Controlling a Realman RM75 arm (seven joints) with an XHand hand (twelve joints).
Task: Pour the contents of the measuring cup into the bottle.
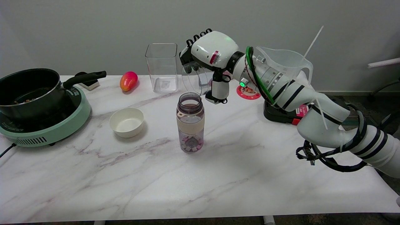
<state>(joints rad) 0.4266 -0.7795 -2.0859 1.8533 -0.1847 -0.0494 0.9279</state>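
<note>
While the right hand [208,59] grips the tipped measuring cup [194,78], white-marbled table [218,175] beneath a plain grey wall [93,31].

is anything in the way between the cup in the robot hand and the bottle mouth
Nothing visible. The robot hand holds the clear cup tipped just above and behind the open bottle, with only air between them. The tall clear container stands behind, off to the left.
</note>
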